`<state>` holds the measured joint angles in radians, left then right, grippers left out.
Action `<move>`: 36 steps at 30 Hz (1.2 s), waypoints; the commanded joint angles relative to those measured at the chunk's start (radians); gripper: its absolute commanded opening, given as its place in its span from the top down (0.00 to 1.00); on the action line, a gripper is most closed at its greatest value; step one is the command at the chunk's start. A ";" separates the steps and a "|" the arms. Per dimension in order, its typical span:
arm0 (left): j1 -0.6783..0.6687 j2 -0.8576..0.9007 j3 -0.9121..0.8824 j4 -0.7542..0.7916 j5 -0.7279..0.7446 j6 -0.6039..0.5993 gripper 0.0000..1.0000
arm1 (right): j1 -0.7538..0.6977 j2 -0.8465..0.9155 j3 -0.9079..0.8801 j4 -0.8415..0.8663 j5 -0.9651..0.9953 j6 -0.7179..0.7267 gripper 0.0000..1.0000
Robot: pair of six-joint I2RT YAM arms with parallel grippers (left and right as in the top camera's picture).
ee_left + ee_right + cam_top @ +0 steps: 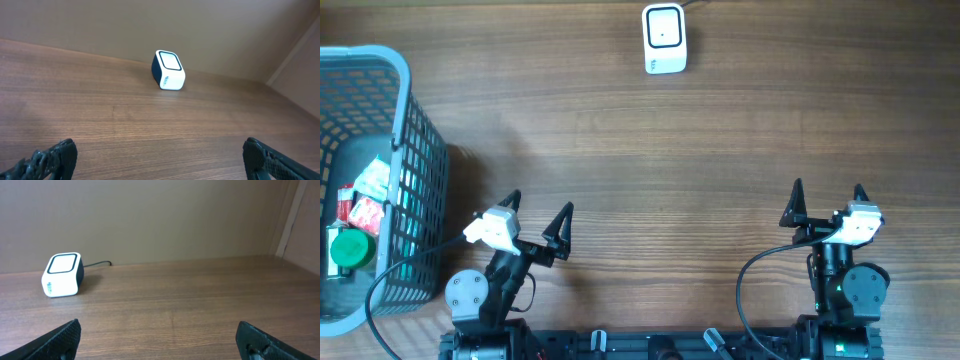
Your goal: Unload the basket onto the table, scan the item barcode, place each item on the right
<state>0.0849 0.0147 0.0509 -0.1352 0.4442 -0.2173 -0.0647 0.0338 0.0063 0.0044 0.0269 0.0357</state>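
Observation:
A white barcode scanner [664, 38] with a dark window stands at the far middle of the table; it also shows in the left wrist view [168, 70] and the right wrist view [62, 274]. Several packaged items [362, 200] lie in the blue basket [415, 150] at the left, among them a red-and-white packet and a green-lidded container [350, 250]. My left gripper [538, 212] hovers open near the front left, just right of the basket, with nothing between its fingers. My right gripper [827, 198] stands open near the front right, also holding nothing.
The scanner's cable [97, 264] runs off toward the back wall. A black cable [395, 275] loops from the left arm across the basket's front corner. Bare wooden tabletop [660, 170] lies between the grippers and the scanner.

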 commanded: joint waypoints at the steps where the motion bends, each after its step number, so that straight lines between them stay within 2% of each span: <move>1: -0.004 0.002 0.004 0.004 0.020 -0.027 0.00 | -0.006 -0.003 -0.001 0.003 -0.009 -0.010 0.00; 18: -0.004 0.002 0.083 0.003 0.019 -0.027 0.00 | -0.006 -0.003 -0.001 0.003 -0.009 -0.010 0.00; 24: -0.004 0.086 0.175 0.002 0.018 -0.027 0.00 | -0.006 -0.003 -0.001 0.003 -0.009 -0.010 0.01; 30: -0.004 0.319 0.374 -0.029 0.016 -0.026 0.00 | -0.006 -0.003 -0.001 0.003 -0.009 -0.010 0.00; 34: -0.003 0.504 0.612 -0.186 0.007 -0.022 0.00 | -0.006 -0.003 -0.001 0.003 -0.009 -0.009 0.00; 36: -0.003 0.608 0.784 -0.314 -0.003 0.034 0.00 | -0.006 -0.003 -0.001 0.003 -0.009 -0.010 0.00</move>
<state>0.0849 0.5014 0.6243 -0.3557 0.4442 -0.2348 -0.0647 0.0338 0.0063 0.0044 0.0269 0.0357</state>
